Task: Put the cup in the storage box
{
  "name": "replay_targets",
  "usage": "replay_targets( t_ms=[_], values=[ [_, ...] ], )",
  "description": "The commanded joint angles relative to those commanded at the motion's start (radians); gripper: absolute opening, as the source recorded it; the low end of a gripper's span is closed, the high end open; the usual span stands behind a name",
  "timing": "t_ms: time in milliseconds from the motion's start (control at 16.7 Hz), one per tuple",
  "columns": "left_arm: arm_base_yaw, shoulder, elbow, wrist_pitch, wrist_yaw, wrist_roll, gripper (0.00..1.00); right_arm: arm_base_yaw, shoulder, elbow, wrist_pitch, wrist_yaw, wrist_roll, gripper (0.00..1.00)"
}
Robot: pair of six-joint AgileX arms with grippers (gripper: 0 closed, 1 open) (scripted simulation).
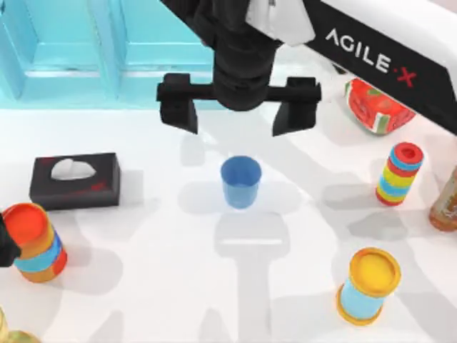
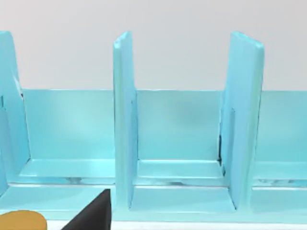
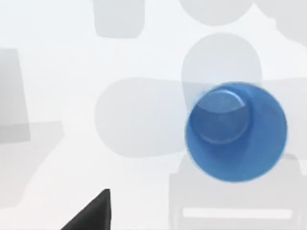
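The small blue cup (image 1: pixel 240 182) stands upright on the white table near the middle, open side up. My right gripper (image 1: pixel 239 107) hangs open just behind it, its two black fingers spread wider than the cup. From the right wrist view I look down into the cup (image 3: pixel 236 132), and one black fingertip (image 3: pixel 93 213) shows off to the side, apart from it. The turquoise storage box (image 1: pixel 71 78) fills the back left; its upright dividers (image 2: pixel 123 120) show in the left wrist view. My left gripper (image 1: pixel 6 246) sits parked at the table's left edge.
A black tissue box (image 1: pixel 75 179) lies at the left. Striped canisters stand at the left (image 1: pixel 34 243), front right (image 1: pixel 368 286) and right (image 1: pixel 398 174). A red and green packet (image 1: pixel 375 106) and a brown bottle (image 1: pixel 446 200) sit at the far right.
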Motion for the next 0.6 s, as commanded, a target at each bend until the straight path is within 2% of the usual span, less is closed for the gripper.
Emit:
replay_targets(
  t_ms=[240,600],
  values=[
    [0.000,0.000,0.000,0.000,0.000,0.000,1.00,0.037,0.115,0.119,-0.066,0.007,0.038,1.00],
    [0.000,0.000,0.000,0.000,0.000,0.000,1.00,0.033,0.118,0.117,-0.064,0.007,0.037,1.00]
  ],
)
